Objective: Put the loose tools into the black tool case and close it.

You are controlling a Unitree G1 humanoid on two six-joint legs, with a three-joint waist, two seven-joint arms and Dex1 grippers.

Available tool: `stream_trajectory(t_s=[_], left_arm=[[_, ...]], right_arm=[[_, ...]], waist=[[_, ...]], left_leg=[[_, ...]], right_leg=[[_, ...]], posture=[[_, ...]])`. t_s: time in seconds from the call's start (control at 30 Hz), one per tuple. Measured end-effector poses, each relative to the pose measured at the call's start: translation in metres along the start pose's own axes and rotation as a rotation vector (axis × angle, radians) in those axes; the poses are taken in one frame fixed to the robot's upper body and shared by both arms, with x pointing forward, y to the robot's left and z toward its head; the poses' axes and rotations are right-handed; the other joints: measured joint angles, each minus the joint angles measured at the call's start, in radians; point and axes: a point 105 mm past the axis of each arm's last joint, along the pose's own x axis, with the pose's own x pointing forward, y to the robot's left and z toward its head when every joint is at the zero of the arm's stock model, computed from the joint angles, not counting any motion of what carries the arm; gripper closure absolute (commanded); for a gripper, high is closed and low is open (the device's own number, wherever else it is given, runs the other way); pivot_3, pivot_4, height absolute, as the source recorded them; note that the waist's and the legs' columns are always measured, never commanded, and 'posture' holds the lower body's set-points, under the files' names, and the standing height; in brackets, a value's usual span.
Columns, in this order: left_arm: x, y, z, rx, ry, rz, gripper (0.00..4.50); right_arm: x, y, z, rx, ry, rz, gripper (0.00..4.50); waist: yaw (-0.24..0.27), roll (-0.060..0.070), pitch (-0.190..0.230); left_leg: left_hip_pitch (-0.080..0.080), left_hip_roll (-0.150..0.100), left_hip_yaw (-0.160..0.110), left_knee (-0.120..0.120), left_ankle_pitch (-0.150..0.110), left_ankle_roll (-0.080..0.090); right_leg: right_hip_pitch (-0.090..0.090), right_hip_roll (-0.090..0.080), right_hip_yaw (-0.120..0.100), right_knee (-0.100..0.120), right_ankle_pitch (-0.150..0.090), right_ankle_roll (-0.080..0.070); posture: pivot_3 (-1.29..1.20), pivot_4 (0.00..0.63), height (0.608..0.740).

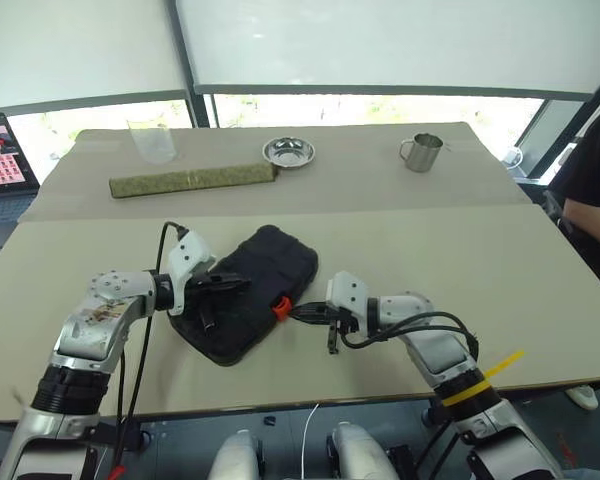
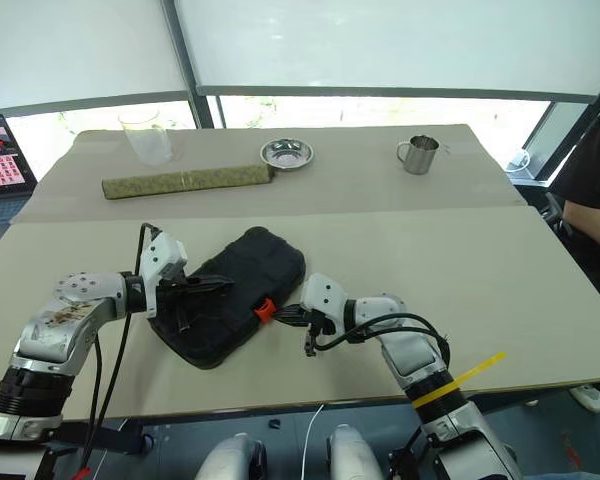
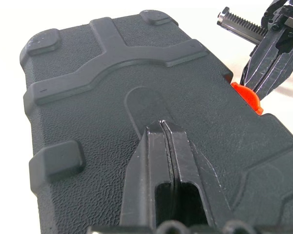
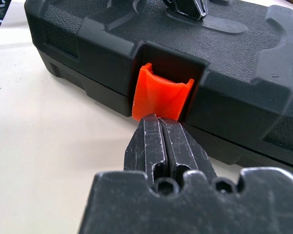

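the flat black textured plastic tool case (image 1: 248,293) lies shut on the beige table (image 1: 480,250), set at a slant in front of me, with its small orange plastic latch (image 4: 162,97) on the edge facing my right side. my left gripper (image 3: 163,127) rests on the lid with its two black fingers pressed together and holding nothing, tips down on the textured top as if pinning the case in place. my right gripper (image 4: 158,124) is also closed and empty, and its joined fingertips sit right at the lower lip of the orange latch, touching it or just short of it (i cannot tell which from here). no loose tools lie out on the table near the case, so i judge the packing to be done and the step in hand to be the last one, fastening the latch so the case is locked. the latch looks to stand a little proud of its recess, so i take it as not yet snapped home. the next move calls for a firm, short push of my right fingertips against the orange tab, toward the case wall, while my left keeps weight on the lid so the case does not slide or turn away. the risk is the tips slipping off the smooth tab.
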Motion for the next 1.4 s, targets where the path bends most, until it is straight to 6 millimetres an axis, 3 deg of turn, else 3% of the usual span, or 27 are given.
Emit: stream_trajectory(t_s=[0.6,0.67,0.77,0.87,1.0,1.13,1.23,1.33,1.4], left_arm=[[-0.001,-0.002,-0.001,0.002,0.005,0.017,4.46],[-0.001,-0.004,-0.001,0.005,-0.002,0.018,4.46],[-0.006,-0.005,-0.003,0.007,-0.029,0.036,4.46],[-0.018,-0.004,-0.003,-0.003,-0.074,0.072,3.83],[-0.051,-0.003,-0.006,0.003,-0.135,0.159,2.45],[-0.097,0.004,-0.025,0.038,-0.146,0.383,1.08],[-0.126,0.005,-0.037,0.091,-0.098,0.493,0.09],[-0.145,-0.006,-0.072,0.046,0.007,0.529,0.0],[-0.15,-0.012,-0.089,0.005,0.039,0.547,0.0]], right_arm=[[0.024,0.003,-0.006,0.078,0.048,0.089,4.5],[0.018,0.002,-0.006,0.063,0.06,0.093,4.5],[0.001,-0.002,0.013,-0.007,0.014,0.1,4.5],[-0.019,-0.008,0.027,-0.035,-0.032,0.079,4.5],[-0.062,-0.015,0.018,0.02,-0.016,-0.005,3.33],[-0.103,-0.025,0.01,0.007,0.03,-0.101,1.96],[-0.12,-0.03,0.012,-0.081,0.026,-0.134,1.0],[-0.131,-0.028,0.004,-0.131,0.028,-0.116,0.06],[-0.138,-0.03,-0.005,-0.094,0.038,-0.126,0.06]], waist=[[-0.007,0.0,0.0],[-0.006,0.001,0.0],[-0.007,0.001,0.0],[-0.004,0.0,0.0],[-0.001,0.0,0.001],[0.001,-0.002,0.002],[0.004,-0.002,0.002],[0.005,-0.003,0.004],[0.007,-0.009,0.008]], left_leg=[[0.003,0.001,-0.001,-0.002,0.0,0.0],[0.002,0.001,-0.001,-0.002,0.0,0.0],[0.001,0.001,-0.001,-0.004,-0.001,-0.001],[0.001,0.001,-0.001,-0.007,-0.001,-0.001],[-0.008,0.0,0.0,-0.011,-0.001,-0.001],[-0.014,0.0,0.0,-0.014,-0.001,-0.001],[-0.014,0.0,0.002,-0.014,-0.001,-0.002],[-0.013,-0.001,0.004,-0.014,-0.001,-0.002],[-0.014,0.0,0.004,-0.014,-0.001,-0.002]], right_leg=[[0.001,0.001,0.0,0.0,-0.002,-0.003],[0.0,0.001,0.0,0.0,-0.002,-0.003],[0.0,0.0,0.001,-0.001,-0.002,-0.002],[-0.001,0.0,0.001,-0.002,-0.003,-0.003],[-0.012,-0.002,0.001,-0.005,0.0,-0.009],[-0.019,-0.002,0.002,-0.006,0.001,-0.009],[-0.018,-0.003,0.001,-0.007,0.001,-0.009],[-0.018,-0.003,0.001,-0.008,0.0,-0.009],[-0.018,-0.003,0.001,-0.007,0.0,-0.009]], posture=[[0.0,0.15,0.74],[0.0,0.15,0.74],[0.0,0.15,0.74],[0.0,0.15,0.74],[0.0,0.15,0.74],[0.0,0.15,0.74],[0.0,0.15,0.74],[0.0,0.15,0.74],[0.0,0.15,0.74]])
